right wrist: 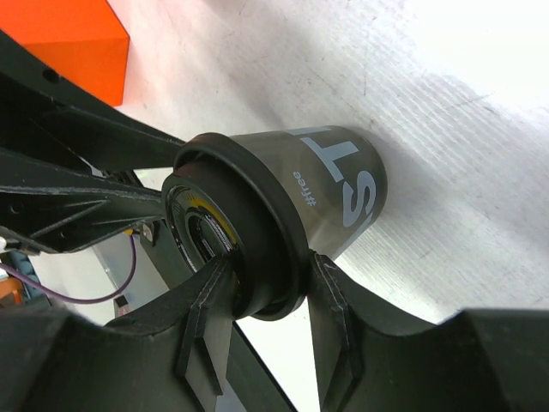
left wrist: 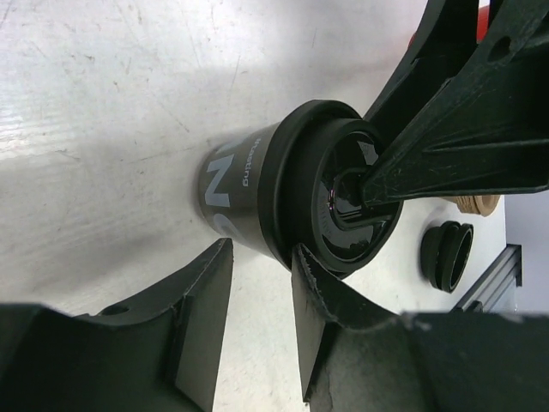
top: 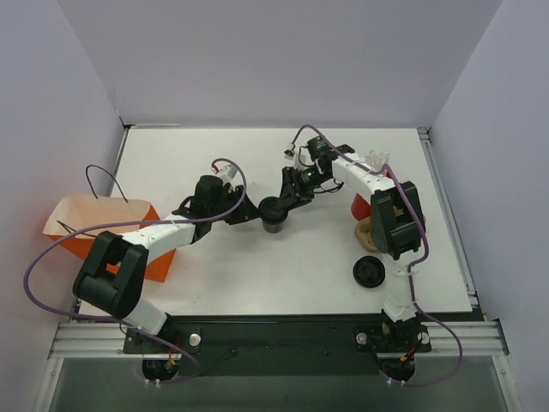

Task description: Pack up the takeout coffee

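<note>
**Lidded coffee on the table between both grippers, not yet packed.**

In the top view, the orange bag (top: 141,215) sits at the table's 9 o'clock edge, well apart from the cup. The left gripper (left wrist: 260,251) hangs at the cup's 9 o'clock, jaws part-way apart and holding nothing, with one fingertip just at the lid's rim. The takeout coffee (top: 273,216) stands upright near the table's middle, black lid on. The right gripper (right wrist: 272,262) reaches in from the cup's 1 o'clock and appears clamped on the lid's edge, one finger on top and the other against the cup wall under the rim. A loose black lid (top: 369,272) lies at the cup's 4 o'clock. By my judgement the lidding is done; lifting the cup and setting it in the bag are left.
</note>
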{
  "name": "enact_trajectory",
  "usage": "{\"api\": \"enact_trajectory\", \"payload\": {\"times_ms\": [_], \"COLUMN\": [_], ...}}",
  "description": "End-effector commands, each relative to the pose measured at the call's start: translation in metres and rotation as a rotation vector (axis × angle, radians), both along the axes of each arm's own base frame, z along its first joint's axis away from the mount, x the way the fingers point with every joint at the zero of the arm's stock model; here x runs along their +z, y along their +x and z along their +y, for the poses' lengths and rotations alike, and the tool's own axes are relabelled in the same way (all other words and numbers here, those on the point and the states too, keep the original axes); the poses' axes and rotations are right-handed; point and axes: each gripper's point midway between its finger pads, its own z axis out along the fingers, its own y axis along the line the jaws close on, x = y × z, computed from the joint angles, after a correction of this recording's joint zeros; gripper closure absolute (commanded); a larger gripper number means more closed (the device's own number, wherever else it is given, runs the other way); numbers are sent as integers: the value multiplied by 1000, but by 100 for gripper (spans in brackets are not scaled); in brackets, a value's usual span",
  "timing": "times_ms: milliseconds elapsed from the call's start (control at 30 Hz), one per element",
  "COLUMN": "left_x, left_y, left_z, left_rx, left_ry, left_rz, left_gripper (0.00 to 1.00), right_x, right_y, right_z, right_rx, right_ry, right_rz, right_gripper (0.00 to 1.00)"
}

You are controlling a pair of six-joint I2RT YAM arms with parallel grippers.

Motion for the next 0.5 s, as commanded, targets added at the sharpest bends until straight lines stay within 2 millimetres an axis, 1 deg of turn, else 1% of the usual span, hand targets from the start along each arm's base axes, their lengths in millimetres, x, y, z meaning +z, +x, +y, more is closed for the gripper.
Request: {"api": "enact_trajectory", "payload": {"times_ms": [0,33,200,333,467], "left_x": [16,18,31,33,33], "left_y": [-15,-13,-4,3,15], "left_z": [-2,2,1,1,9], "left_rx": [-113,-122,-180,-187,-160], "left_ry": [-39,-47,-70,-66,-68], "left_rz": [47,40,-23,-54,-66], "left_gripper": [55,53,53,53,53], "right_x": [-31,-32,-32,-28,-26], "right_y": [-22,-23,-23,-23,-22], "right_z": [9,9,11,17,22], "right_rx": [87,92,96,107,113], "right_ry": [-105,-113,-119,-111,-111], "right_rz": [24,22,13,0,-10], "right_gripper": [72,72,72,73,73]}}
